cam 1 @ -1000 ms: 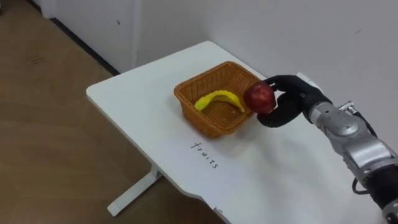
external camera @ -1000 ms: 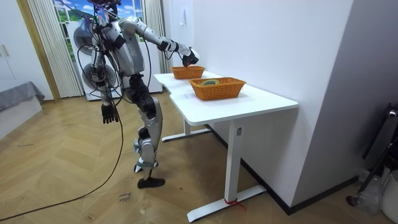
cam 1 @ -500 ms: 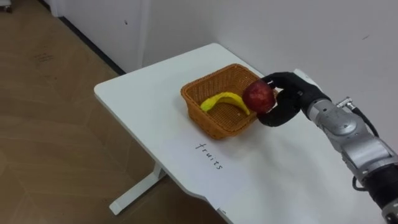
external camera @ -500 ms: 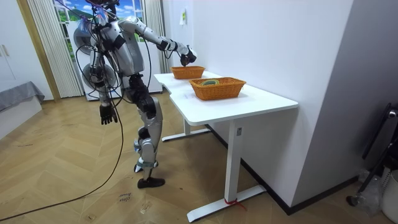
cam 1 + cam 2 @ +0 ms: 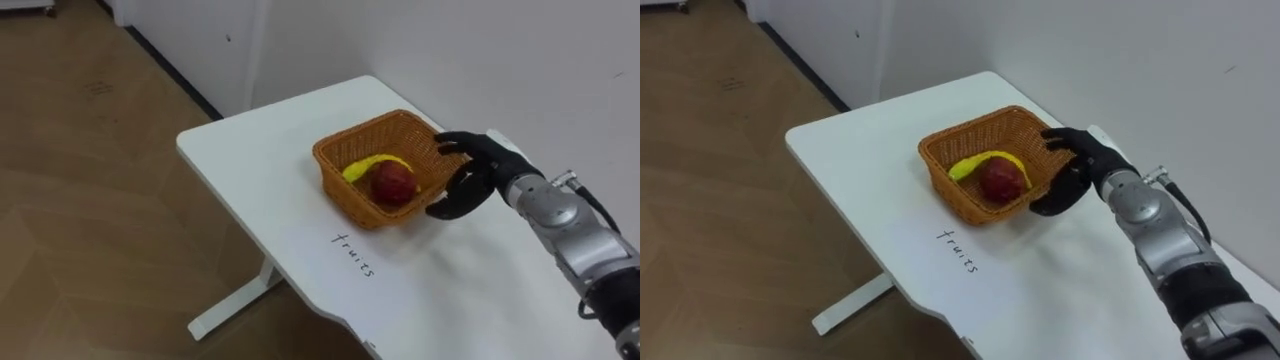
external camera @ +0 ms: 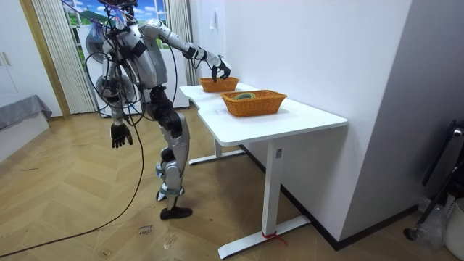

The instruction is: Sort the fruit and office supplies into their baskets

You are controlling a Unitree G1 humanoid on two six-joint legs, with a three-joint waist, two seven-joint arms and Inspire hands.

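A red apple (image 5: 395, 184) lies in the woven fruit basket (image 5: 349, 199) against a yellow banana (image 5: 368, 166). The basket stands near the far end of the white table (image 5: 260, 190). My right hand (image 5: 470, 178) hovers open just off the basket's right rim, thumb and fingers spread, holding nothing. In the right eye view the right hand (image 5: 1072, 170) and the apple (image 5: 1002, 178) stand the same way. In the room view I stand at the table's end with my right hand (image 6: 220, 69) over the far basket (image 6: 218, 85). My left hand (image 6: 120, 135) hangs relaxed at my side.
A second woven basket (image 6: 253, 103) with office items stands on the table nearer the room camera. A handwritten label (image 5: 354, 254) is on the tabletop in front of the fruit basket. A white wall runs along the table's far side; wooden floor lies off its left edge.
The right hand has let go of the apple, which now lies in the basket by the banana. The hand's fingers have spread. The head camera has shifted, moving the whole picture right.
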